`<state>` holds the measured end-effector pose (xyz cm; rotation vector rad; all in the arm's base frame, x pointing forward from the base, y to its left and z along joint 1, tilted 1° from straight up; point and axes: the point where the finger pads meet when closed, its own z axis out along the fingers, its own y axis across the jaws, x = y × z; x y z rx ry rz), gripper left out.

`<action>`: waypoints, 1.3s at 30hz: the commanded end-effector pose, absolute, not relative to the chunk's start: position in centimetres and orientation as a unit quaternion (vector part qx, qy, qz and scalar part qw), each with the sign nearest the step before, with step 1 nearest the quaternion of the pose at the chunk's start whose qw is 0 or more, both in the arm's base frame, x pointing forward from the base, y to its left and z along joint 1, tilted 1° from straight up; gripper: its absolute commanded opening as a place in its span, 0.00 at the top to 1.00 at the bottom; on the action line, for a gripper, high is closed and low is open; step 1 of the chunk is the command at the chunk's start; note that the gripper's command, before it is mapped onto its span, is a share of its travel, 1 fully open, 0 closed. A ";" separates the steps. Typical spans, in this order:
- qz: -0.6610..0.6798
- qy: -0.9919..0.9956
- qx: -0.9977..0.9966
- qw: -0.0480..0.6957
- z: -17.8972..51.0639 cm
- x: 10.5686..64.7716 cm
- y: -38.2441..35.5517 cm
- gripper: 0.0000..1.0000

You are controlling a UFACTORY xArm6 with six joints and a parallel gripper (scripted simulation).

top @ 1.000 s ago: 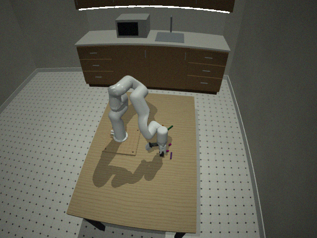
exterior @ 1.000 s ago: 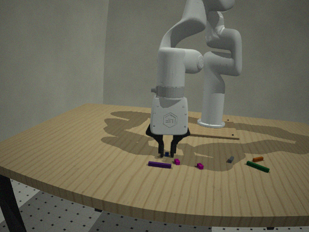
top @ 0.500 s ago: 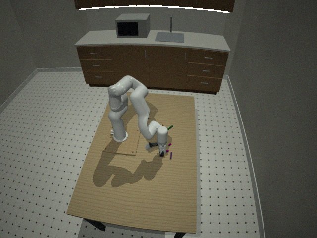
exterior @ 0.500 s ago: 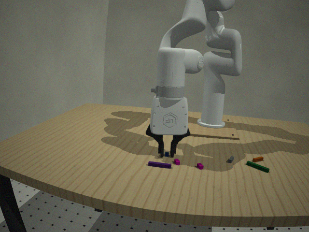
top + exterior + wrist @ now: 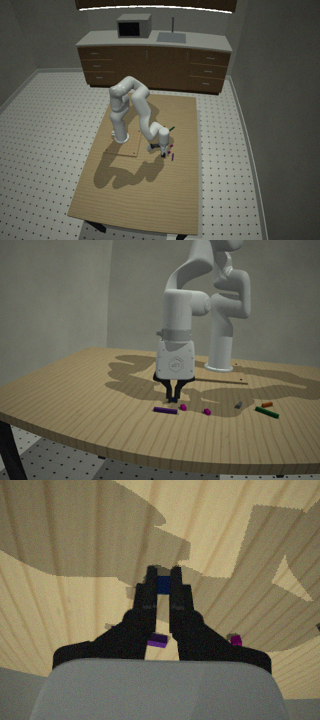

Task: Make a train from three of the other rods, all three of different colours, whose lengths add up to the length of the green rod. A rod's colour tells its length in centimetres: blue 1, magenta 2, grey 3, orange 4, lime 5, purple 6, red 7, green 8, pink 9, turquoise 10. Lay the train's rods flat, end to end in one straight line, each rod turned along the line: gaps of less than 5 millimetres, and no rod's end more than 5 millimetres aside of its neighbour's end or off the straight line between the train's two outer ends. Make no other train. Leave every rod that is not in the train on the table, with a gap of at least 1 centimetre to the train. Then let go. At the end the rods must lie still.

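White arm reaching down over the wooden table, gripper pointing downward, its fingers closed around the blue rod.White arm (image 5: pixel 141 108) (image 5: pixel 177 309) bent over the wooden table (image 5: pixel 155 201) (image 5: pixel 129 431) (image 5: pixel 215 525), gripper (image 5: pixel 163 155) (image 5: pixel 173 400) (image 5: pixel 163 581) pointing downward, pinching the blue rod (image 5: pixel 173 399) (image 5: pixel 163 585).

A glossy white, round-tubed robot arm (image 5: pixel 140 103) (image 5: pixel 178 309) is showing smooth bulging joints. Above the black, angular-fingered metal-look gripper (image 5: pixel 163 155) (image 5: pixel 173 400) (image 5: pixel 163 581), a grey band is ringing the wrist, and a white housing (image 5: pixel 175 360) is bearing small screws and a hexagonal logo.
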<state>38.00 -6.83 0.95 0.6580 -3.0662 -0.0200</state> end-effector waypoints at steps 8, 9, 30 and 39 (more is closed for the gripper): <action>-0.006 -0.978 0.210 0.001 1.1 38.1 -6.9 0.96; -0.006 -0.978 0.210 0.001 1.1 38.1 -6.9 0.96; -0.006 -0.978 0.210 0.001 1.4 38.1 -6.9 0.96; -0.006 -0.978 0.210 0.001 6.9 38.2 -6.9 0.96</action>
